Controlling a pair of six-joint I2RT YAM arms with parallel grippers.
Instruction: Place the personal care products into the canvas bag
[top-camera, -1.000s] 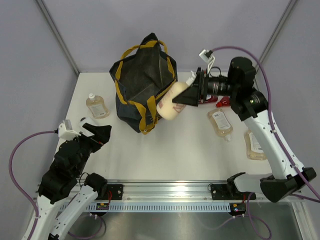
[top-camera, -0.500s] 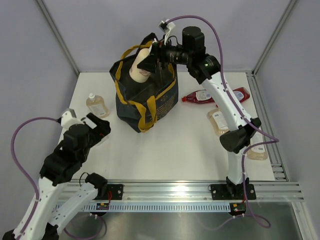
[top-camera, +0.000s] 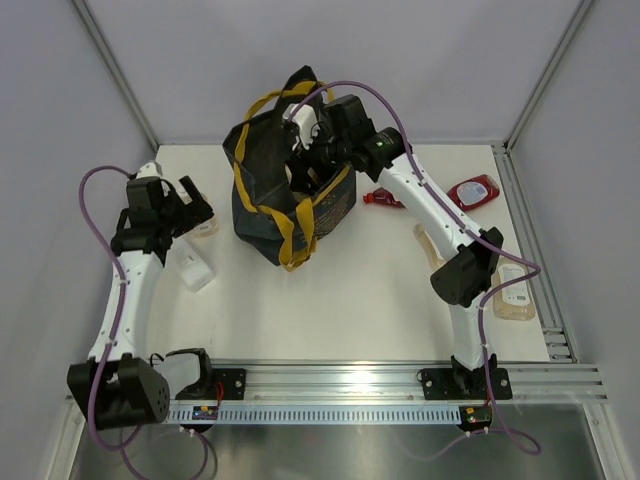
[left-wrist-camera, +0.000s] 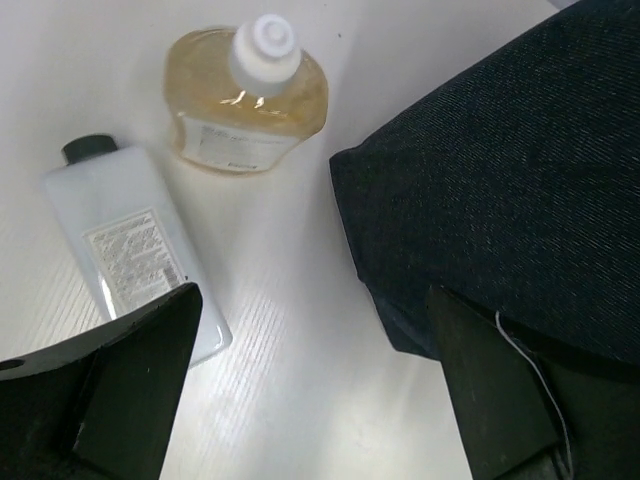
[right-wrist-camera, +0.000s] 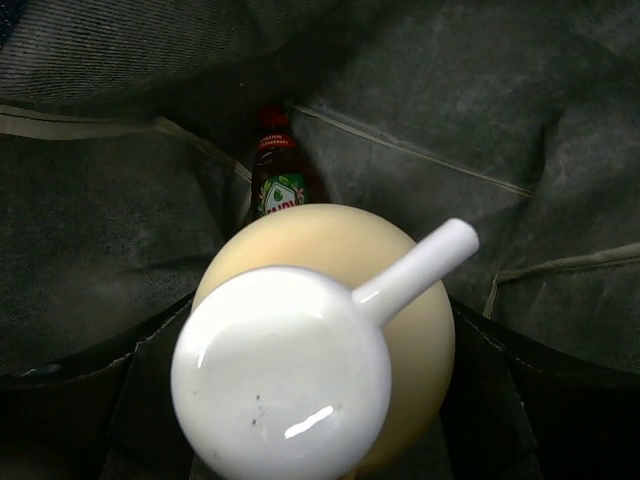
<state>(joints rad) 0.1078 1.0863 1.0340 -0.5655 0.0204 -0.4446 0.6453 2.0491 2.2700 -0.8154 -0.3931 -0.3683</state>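
Right gripper (top-camera: 306, 165) down inside canvas bag (top-camera: 262, 215), clamped on cream pump bottle (right-wrist-camera: 330, 290); red bottle (right-wrist-camera: 277, 180) on bag floor. Left gripper (left-wrist-camera: 310, 400) spread wide above yellow soap bottle, left of bag.

The bag (top-camera: 270, 200) stands at the far middle of the table (top-camera: 350, 300). To its left lie a capped soap bottle and a flat bottle (left-wrist-camera: 135, 260), the flat one nearer the front, with the left tool (left-wrist-camera: 310, 390) above them. Inside the bag, the right tool (top-camera: 308, 165) holds a pump bottle (right-wrist-camera: 320, 330) above a small bottle (right-wrist-camera: 277, 185). Right of the bag lies a bottle just beside it, another bottle farther right, and another bottle nearer the front by the right edge.
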